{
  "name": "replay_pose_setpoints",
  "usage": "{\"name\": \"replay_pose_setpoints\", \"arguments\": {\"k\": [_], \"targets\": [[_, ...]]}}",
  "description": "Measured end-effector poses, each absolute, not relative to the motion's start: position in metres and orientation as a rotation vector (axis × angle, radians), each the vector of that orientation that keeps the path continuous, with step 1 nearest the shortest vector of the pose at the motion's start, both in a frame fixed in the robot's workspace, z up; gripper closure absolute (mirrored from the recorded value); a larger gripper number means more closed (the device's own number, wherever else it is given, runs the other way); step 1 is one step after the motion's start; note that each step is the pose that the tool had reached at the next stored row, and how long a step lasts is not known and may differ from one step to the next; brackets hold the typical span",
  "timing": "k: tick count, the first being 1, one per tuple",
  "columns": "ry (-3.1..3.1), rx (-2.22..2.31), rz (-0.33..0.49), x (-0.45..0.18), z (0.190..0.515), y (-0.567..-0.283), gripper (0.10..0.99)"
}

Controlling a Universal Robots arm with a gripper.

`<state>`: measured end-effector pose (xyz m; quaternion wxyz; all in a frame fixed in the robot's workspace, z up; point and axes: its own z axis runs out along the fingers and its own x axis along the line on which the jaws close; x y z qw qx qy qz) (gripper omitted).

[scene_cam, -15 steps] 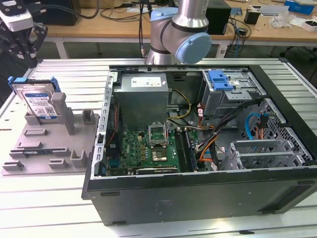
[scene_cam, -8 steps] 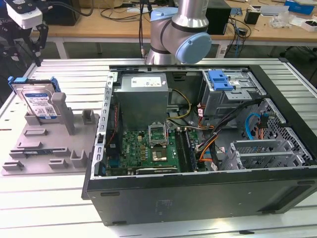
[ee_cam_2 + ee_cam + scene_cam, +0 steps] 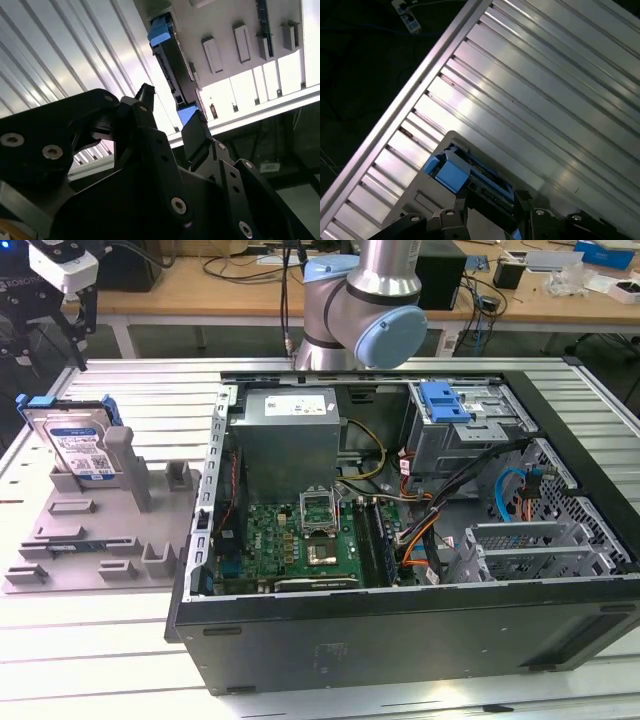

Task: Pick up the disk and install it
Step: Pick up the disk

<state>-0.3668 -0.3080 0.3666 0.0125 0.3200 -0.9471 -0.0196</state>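
Look: flat silver disk (image 3: 75,440), white-and-blue label on its face, blue plastic frame around the edges.
Pose: upright on edge, tipped slightly back, label turned toward the exterior view.
Place: slotted in a grey stand (image 3: 75,535) at the exterior view's left, outside the open computer case (image 3: 400,640).
Second wrist view: disk (image 3: 172,70) edge-on, dark side, blue ends.

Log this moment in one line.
stage: pre-grasp | end effector: open, over disk | disk: standing in gray holder, outside case
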Motion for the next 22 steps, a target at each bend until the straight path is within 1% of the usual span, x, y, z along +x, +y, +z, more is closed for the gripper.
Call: {"name": "replay_pose_setpoints", "arguments": {"k": [22], "targets": [[-2.569,1.745,-0.041,-0.3668,0.3659,-0.3080,0.588]]}}
